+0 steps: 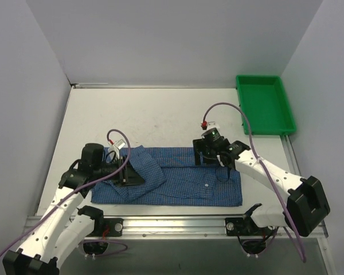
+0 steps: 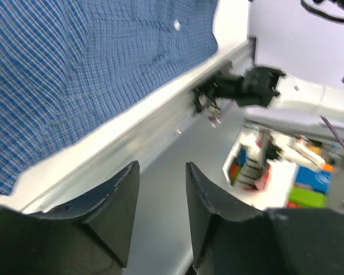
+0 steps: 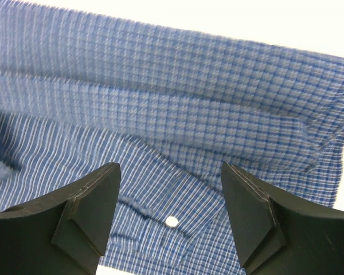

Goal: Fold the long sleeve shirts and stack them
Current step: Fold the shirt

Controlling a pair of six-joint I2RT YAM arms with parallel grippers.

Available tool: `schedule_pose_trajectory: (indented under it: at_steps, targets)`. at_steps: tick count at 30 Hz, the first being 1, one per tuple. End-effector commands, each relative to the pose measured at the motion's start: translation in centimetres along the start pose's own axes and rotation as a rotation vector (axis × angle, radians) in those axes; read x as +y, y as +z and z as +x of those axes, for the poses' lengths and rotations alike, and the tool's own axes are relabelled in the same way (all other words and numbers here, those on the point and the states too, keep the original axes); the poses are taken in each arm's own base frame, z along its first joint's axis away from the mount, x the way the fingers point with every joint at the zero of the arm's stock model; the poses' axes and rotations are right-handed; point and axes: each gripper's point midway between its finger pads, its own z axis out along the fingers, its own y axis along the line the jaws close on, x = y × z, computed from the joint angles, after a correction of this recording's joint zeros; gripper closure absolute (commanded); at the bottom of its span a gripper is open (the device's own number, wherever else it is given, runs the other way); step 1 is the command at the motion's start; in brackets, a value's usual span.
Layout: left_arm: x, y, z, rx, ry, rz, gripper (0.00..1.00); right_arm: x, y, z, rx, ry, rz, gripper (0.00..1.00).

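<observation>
shirt (image 1: 183,183): laid lengthwise left-to-right | right hand (image 3: 169,172): spread wide, empty, poised over far edge | left hand (image 2: 161,172): part-open, empty, at left end

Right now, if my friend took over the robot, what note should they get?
Left pincer: open, holding nothing, at the shirt's left end.
Right pincer: open, holding nothing, hovering over the shirt.
Blue checked shirt: lying on the table near the front edge, with its left end apparently folded over.
Done: that first fold, it seems.
Left: finish folding, then stack. Only one shirt is in view.
</observation>
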Motion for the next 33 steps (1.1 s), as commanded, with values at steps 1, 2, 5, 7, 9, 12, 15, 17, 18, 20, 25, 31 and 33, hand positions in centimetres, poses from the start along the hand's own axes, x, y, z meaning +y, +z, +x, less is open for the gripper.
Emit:
schedule_pose_trajectory:
  at_steps: [1,2,5,7,9,12,15,17,18,20,25,31,33]
  targets:
    - [-0.5,-0.9,-4.3,-0.136,0.076,-0.119,0.52,-1.9,0.4,-2.1,-0.025,0.079,0.082,0.29]
    - [1.3,-1.1,-6.3,-0.208,0.073,-0.241,0.51,-2.5,0.8,-2.1,-0.012,0.102,0.091,0.29]
    - [5.0,-1.1,-10.6,-0.275,0.006,-0.465,0.48,-4.2,1.6,-3.0,0.014,0.204,0.096,0.33]
    - [6.2,-2.0,-13.8,-0.347,-0.018,-0.532,0.48,-5.2,2.1,-3.7,0.026,0.238,0.110,0.36]
    - [8.4,-2.0,-16.3,-0.385,-0.052,-0.598,0.48,-5.7,2.6,-4.1,0.030,0.255,0.119,0.39]
    - [11.9,-2.3,-18.9,-0.415,-0.143,-0.659,0.48,-6.4,3.8,-4.4,0.062,0.289,0.134,0.44]
    - [15.1,-2.0,-20.0,-0.413,-0.221,-0.719,0.48,-6.8,5.1,-3.5,0.109,0.330,0.148,0.46]
    - [16.9,-1.4,-20.2,-0.390,-0.257,-0.745,0.48,-7.1,6.1,-2.9,0.136,0.338,0.160,0.48]
    - [17.4,-1.0,-20.5,-0.384,-0.262,-0.747,0.48,-7.1,6.4,-2.7,0.145,0.339,0.158,0.48]
    - [18.9,-0.2,-20.7,-0.359,-0.292,-0.772,0.48,-7.1,7.3,-2.3,0.163,0.338,0.157,0.48]
    - [22.1,1.0,-21.2,-0.328,-0.374,-0.816,0.48,-7.2,9.6,-1.6,0.207,0.351,0.149,0.49]
    - [25.3,1.7,-24.8,-0.336,-0.440,-0.820,0.47,-8.0,12.9,-2.9,0.242,0.387,0.137,0.48]
    - [26.1,2.7,-25.5,-0.312,-0.444,-0.801,0.47,-8.3,13.7,-4.8,0.216,0.404,0.128,0.46]
